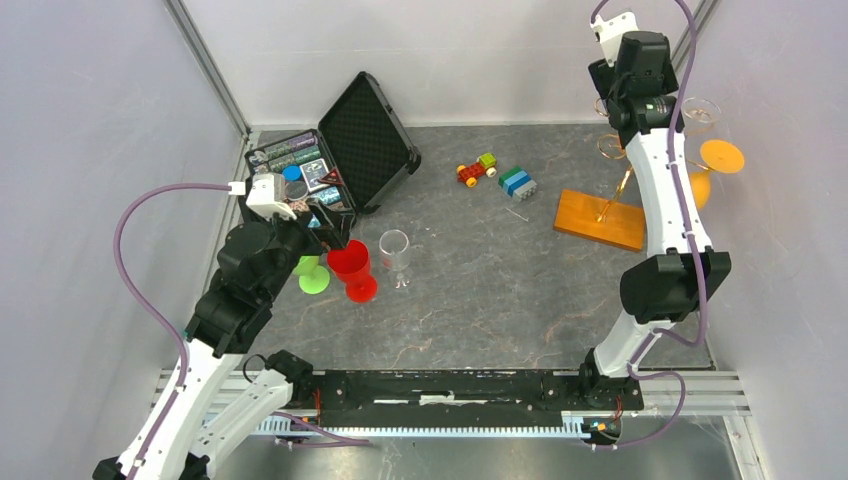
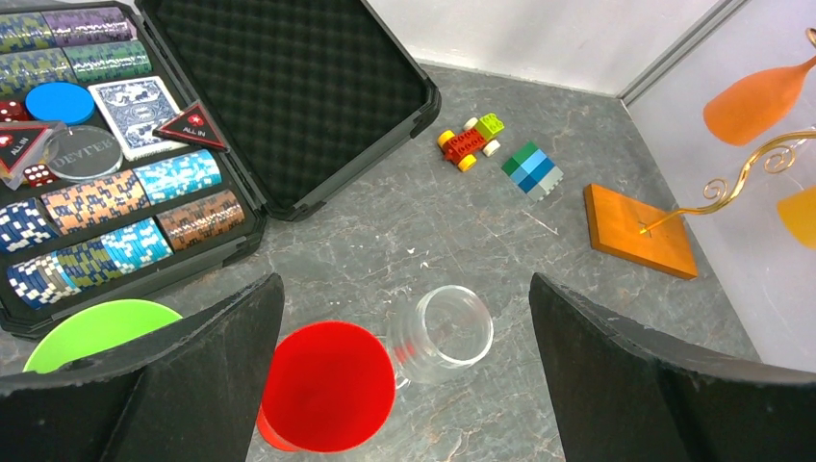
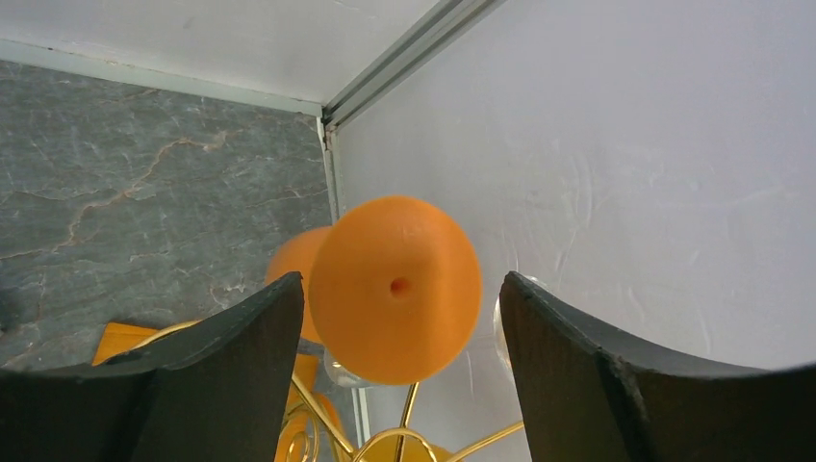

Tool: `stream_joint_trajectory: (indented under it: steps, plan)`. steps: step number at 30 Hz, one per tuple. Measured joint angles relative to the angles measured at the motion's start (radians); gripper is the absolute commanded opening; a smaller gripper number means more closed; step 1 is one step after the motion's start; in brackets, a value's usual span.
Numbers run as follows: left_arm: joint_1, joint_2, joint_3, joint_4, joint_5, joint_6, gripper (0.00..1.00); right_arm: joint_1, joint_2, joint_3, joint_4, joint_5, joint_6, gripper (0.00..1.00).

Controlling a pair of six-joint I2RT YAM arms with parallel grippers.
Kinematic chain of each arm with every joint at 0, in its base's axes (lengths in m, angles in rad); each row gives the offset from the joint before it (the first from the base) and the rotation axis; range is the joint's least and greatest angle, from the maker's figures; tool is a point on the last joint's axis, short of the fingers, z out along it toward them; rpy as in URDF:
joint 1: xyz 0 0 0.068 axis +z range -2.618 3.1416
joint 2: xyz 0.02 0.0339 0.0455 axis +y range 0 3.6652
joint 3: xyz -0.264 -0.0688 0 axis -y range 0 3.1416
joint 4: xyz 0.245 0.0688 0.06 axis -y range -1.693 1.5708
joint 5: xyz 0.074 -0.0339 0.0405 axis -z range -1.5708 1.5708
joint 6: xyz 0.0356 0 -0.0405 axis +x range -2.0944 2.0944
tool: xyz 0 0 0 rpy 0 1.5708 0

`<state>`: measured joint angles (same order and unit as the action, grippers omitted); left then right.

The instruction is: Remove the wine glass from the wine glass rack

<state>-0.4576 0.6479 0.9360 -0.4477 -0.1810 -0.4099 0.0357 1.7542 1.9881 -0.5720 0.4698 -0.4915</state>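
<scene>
The wine glass rack has an orange-brown wooden base (image 1: 600, 220) and a gold wire stem (image 1: 622, 188); it stands at the far right. An orange wine glass (image 1: 721, 157) hangs upside down from it by the right wall. My right gripper (image 1: 618, 100) is high above the rack. In the right wrist view it (image 3: 401, 279) is open, with the orange glass's round foot (image 3: 395, 289) between the fingers, apart from both. Gold scrolls (image 3: 409, 433) show below. My left gripper (image 1: 330, 225) is open and empty above a red glass (image 2: 327, 385) and a clear glass (image 2: 447, 332).
An open black case (image 1: 345, 150) with poker chips stands at the far left. A green glass (image 1: 312, 275) stands beside the red one. A toy car (image 1: 476, 168) and a blue-green block (image 1: 517, 181) lie mid-table. A clear glass (image 1: 700, 108) hangs on the rack. The right wall is close.
</scene>
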Motion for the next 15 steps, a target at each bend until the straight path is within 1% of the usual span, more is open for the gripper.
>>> stream_joint_trajectory:
  steps: [7, 9, 12, 15]
  plan:
    - [0.000, 0.001, -0.008, 0.000, 0.000, 0.000, 1.00, -0.019, 0.005, 0.002, 0.010, -0.021, 0.000, 0.83]
    - [0.000, 0.001, -0.008, 0.000, 0.000, 0.000, 1.00, -0.023, 0.005, 0.002, 0.011, -0.026, 0.000, 0.83]
    - [0.000, 0.003, -0.008, 0.000, 0.000, 0.000, 1.00, -0.025, 0.005, 0.001, 0.014, -0.029, -0.003, 0.76]
    - [0.000, 0.004, -0.009, 0.000, 0.000, 0.000, 1.00, -0.025, 0.005, -0.014, 0.029, -0.024, -0.016, 0.67]
